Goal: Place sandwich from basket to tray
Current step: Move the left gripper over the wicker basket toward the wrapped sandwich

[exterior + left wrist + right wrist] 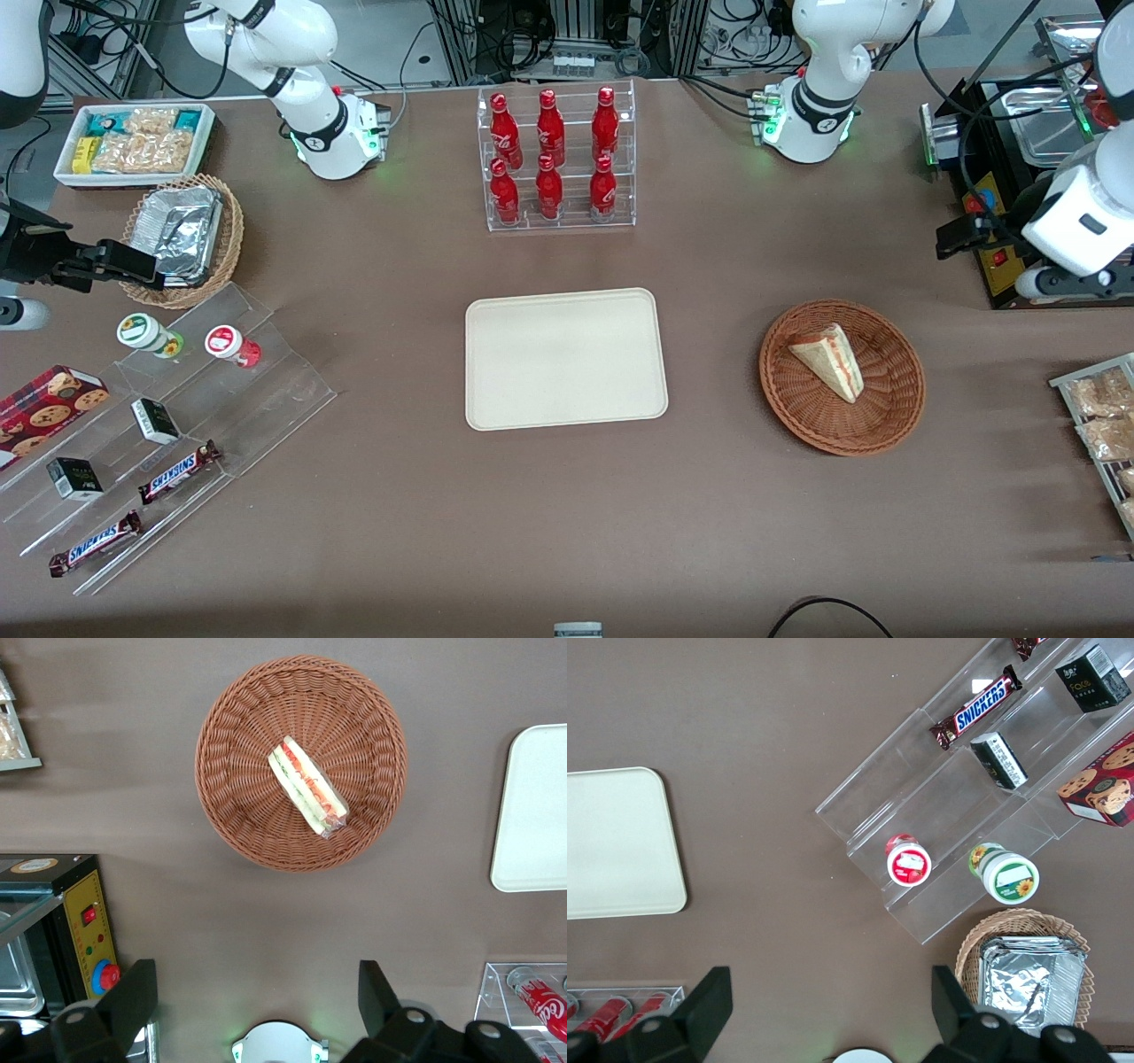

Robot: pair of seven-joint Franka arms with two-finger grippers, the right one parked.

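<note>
Sandwich (pixel 830 361) lying in basket (pixel 842 377), near the table's working-arm end. Tray (pixel 565 358) bare, mid-table. Gripper (pixel 257 997) high above table, fingers (pixel 133 997) spread apart, holding nothing.

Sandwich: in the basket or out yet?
In. The sandwich lies on its side inside the basket; the tray holds nothing. The gripper hangs above the table beside the basket, jaws open.

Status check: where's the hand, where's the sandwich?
Hand open, high above table, holding nothing. Sandwich lying in basket, untouched. Tray bare, nothing between it and basket.
</note>
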